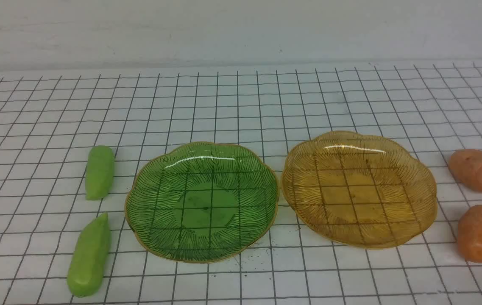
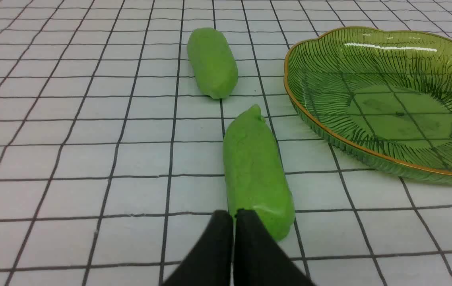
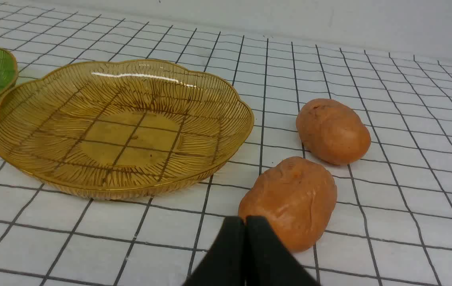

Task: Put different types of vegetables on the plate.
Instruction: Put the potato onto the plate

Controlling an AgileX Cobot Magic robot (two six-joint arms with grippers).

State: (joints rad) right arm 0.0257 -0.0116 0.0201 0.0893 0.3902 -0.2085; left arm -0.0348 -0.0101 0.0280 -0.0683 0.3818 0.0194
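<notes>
Two light-green pods lie left of the green glass plate (image 1: 139, 192): a far one (image 1: 100, 171) and a near one (image 1: 89, 256). Two orange-brown potatoes lie right of the amber glass plate (image 1: 425, 186): a far one (image 1: 477, 170) and a near one (image 1: 481, 233). Both plates are empty. Neither gripper shows in the front view. My left gripper (image 2: 234, 216) is shut and empty, just short of the near pod (image 2: 255, 169); the far pod (image 2: 212, 61) lies beyond. My right gripper (image 3: 245, 223) is shut and empty, just short of the near potato (image 3: 291, 198); the far potato (image 3: 332, 130) lies beyond.
Everything rests on a white cloth with a black grid (image 1: 241, 106). A pale wall (image 1: 241, 29) rises behind the table's far edge. The green plate (image 2: 329, 71) is beside the pods; the amber plate (image 3: 23, 103) is beside the potatoes.
</notes>
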